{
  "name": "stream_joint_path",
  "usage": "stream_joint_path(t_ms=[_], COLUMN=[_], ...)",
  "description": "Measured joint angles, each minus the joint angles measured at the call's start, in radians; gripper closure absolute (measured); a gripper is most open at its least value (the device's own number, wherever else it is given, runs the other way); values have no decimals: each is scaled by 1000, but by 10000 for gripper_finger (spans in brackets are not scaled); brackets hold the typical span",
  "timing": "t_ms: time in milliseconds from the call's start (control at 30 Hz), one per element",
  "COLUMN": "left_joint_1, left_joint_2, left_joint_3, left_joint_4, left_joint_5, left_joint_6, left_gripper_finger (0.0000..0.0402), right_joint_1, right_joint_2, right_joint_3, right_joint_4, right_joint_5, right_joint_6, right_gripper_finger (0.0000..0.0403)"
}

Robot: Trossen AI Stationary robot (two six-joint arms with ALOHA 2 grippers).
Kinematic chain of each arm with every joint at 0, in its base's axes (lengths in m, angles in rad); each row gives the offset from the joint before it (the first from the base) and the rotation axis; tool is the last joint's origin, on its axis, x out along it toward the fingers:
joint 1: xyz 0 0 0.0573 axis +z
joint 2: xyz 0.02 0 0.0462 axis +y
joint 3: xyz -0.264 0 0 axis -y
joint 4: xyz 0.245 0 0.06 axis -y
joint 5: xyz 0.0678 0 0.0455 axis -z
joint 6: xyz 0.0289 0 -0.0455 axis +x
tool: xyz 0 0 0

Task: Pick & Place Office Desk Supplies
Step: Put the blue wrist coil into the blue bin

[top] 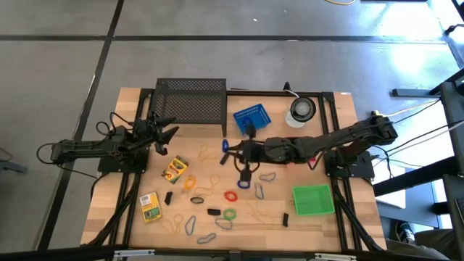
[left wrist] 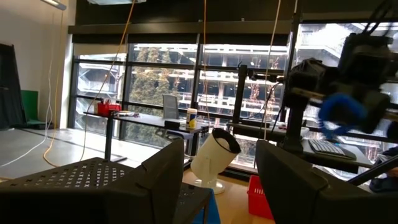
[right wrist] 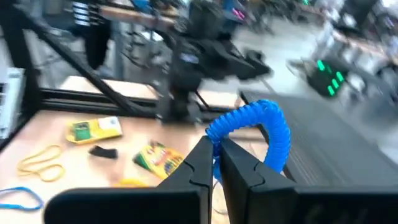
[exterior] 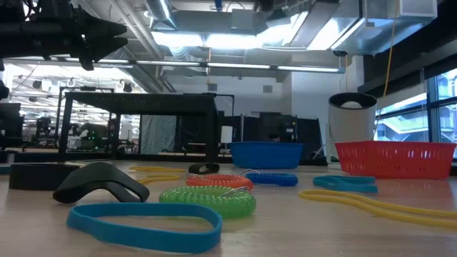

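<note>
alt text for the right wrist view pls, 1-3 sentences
The right gripper is shut on a blue coiled band, held up above the wooden table. Below lie two yellow-green crayon boxes, a small black clip, and tan and blue rubber bands. The left arm waits on the far side.

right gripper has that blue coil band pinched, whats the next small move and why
Probably carry it toward the blue basket and let go there. The right gripper is shut on the blue coil band and lifted over the table's middle. The basket lies just beyond it. Which bin is meant is a guess.
</note>
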Motion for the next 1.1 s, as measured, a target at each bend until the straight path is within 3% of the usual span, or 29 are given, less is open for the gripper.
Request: stream_joint_path(t_ms=[167, 333, 700, 1100], left_joint_1=[0, 0, 0, 0], left_joint_2=[0, 0, 0, 0], left_joint_3=[0, 0, 0, 0], left_joint_4=[0, 0, 0, 0], left_joint_5=[0, 0, 0, 0], left_joint_6=[0, 0, 0, 0], left_gripper_finger=[208, 208, 208, 208], right_joint_1=[-38, -88, -178, -205], right_joint_2=[-48, -81, -58, 50], right_joint_3=[0, 0, 0, 1], right_joint_4=[-160, -288, -577, -575], right_joint_5=[85, 81, 186, 189], right_joint_6=[149, 261, 488, 489], right_gripper_finger=[385, 381, 380, 380])
